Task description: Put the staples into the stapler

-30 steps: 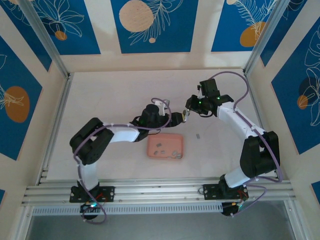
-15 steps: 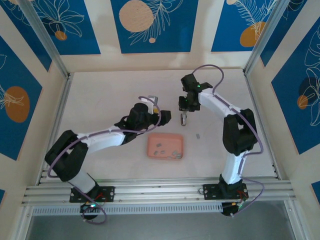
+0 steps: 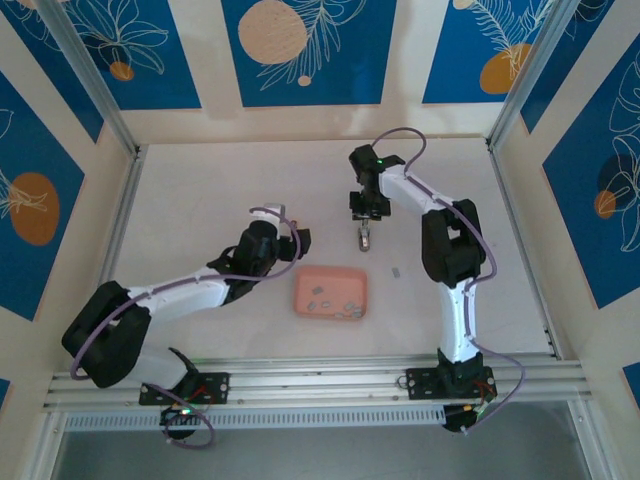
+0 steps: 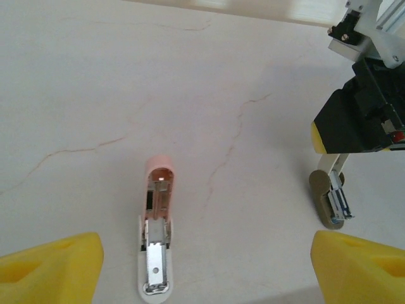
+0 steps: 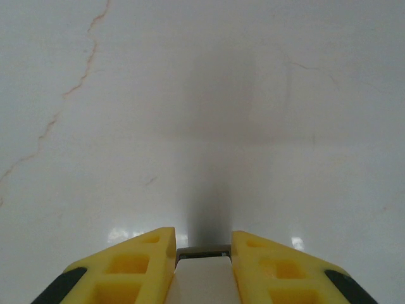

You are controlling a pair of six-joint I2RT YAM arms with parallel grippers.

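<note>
Above the table (image 3: pixel 200 200), beyond the pink tray (image 3: pixel 302 296), the right arm is reaching far out, its right gripper (image 3: pixel 364 222) pointing down and clamping an upright stapler part (image 4: pixel 331 199), while the left arm is stretching low, its left gripper (image 3: pixel 297 240) spread wide over a flat pink-and-white piece (image 4: pixel 156 247), and most of the staples (image 3: pixel 322 291) are lying in that tray.

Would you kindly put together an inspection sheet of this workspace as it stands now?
Surface: pale veined table, bare apart from the items below.
Job's things: staples in the pink tray; pink-and-white stapler lying flat on the table, metal showing.
Loose staples: one small grey strip right of the tray.
Grippers: left gripper open, facing the stapler; right gripper shut on a small white piece.
Cables: purple cables looped along both arms.
Surroundings: blue patterned walls, aluminium rails.
</note>
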